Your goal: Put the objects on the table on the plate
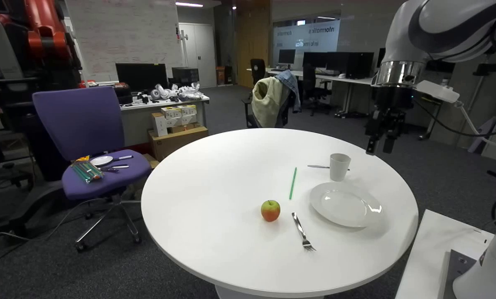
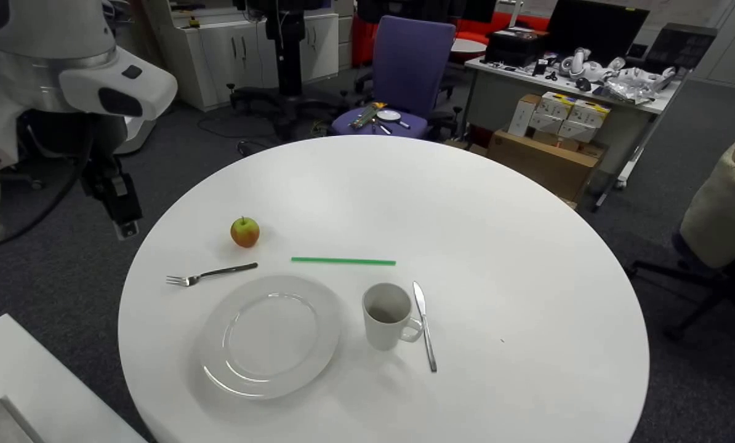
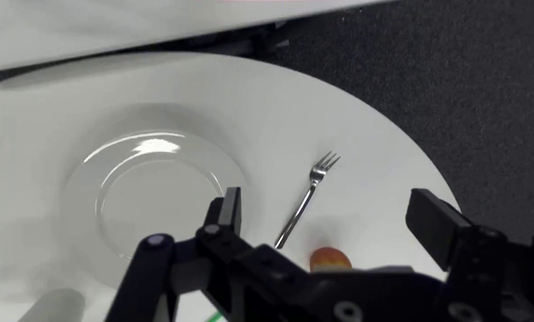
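A white plate (image 1: 343, 205) (image 2: 272, 338) (image 3: 153, 197) lies bare on the round white table. A red-green apple (image 1: 270, 210) (image 2: 245, 232) (image 3: 329, 257) and a metal fork (image 1: 300, 229) (image 2: 226, 270) (image 3: 300, 210) lie near it. A green straw (image 1: 293, 183) (image 2: 343, 261) (image 3: 214, 316), an upright white mug (image 1: 340, 167) (image 2: 380, 326) (image 3: 57, 306) and a knife (image 1: 317, 166) (image 2: 428, 335) are also on the table. My gripper (image 1: 379, 150) (image 2: 126, 229) (image 3: 325, 197) is open with nothing in it, raised above the table. In the wrist view its body hides part of the apple and straw.
The round table's edge (image 1: 156, 241) (image 2: 641, 344) bounds the surface. A white stand (image 1: 435, 241) (image 2: 41, 394) carries the arm base beside it. A purple chair (image 1: 82, 124) (image 2: 410, 61) with several small items on its seat stands past the table.
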